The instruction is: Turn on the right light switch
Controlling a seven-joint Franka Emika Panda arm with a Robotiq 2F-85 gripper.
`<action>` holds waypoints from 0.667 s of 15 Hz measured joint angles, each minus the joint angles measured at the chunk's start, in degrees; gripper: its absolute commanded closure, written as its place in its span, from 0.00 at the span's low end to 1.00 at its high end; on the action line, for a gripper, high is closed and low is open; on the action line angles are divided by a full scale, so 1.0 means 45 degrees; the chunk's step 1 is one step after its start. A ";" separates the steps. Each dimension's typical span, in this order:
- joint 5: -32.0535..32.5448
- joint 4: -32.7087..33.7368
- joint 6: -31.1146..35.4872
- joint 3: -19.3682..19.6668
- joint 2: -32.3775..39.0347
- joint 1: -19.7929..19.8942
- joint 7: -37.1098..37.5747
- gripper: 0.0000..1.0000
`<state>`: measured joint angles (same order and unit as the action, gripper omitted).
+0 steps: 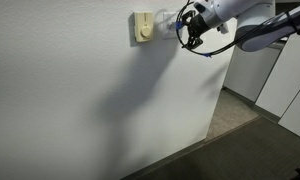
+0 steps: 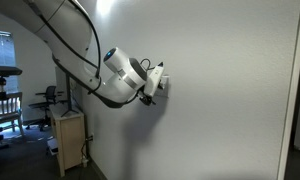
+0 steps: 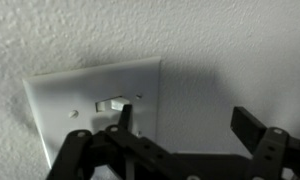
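Gripper (image 3: 188,122) is sitting right up against the white wall plate (image 3: 60,100), jaws spread wide with nothing between them. One fingertip (image 3: 125,118) is overlapping the edge of the only toggle showing in the wrist view. I'm treating that one as the right light switch (image 3: 112,103), but the gripper is covering the rest of the plate, so I'm not able to confirm which toggle it is. In an exterior view the plate is sitting high on the wall, just beside the cream-yellow wall device (image 1: 142,27).

Handling, as I'm judging it: a small rigid plastic toggle, glossy, so probably slippery. It's likely snapping over a detent, and the wall isn't giving at all. I'm not planning a pinch. I'm planning to push with one fingertip along its travel, low force, watching for slip-off.
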<state>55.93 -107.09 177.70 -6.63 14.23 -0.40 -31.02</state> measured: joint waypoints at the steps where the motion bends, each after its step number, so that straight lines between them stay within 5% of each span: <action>1: -0.0096 -0.0012 0.0000 -0.0015 -0.0001 0.0001 -0.0006 0.00; 10: -0.0664 -0.0318 -0.0010 -0.0313 0.0573 0.0014 -0.0407 0.00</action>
<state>52.94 -108.53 177.65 -8.04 16.81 -0.34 -32.85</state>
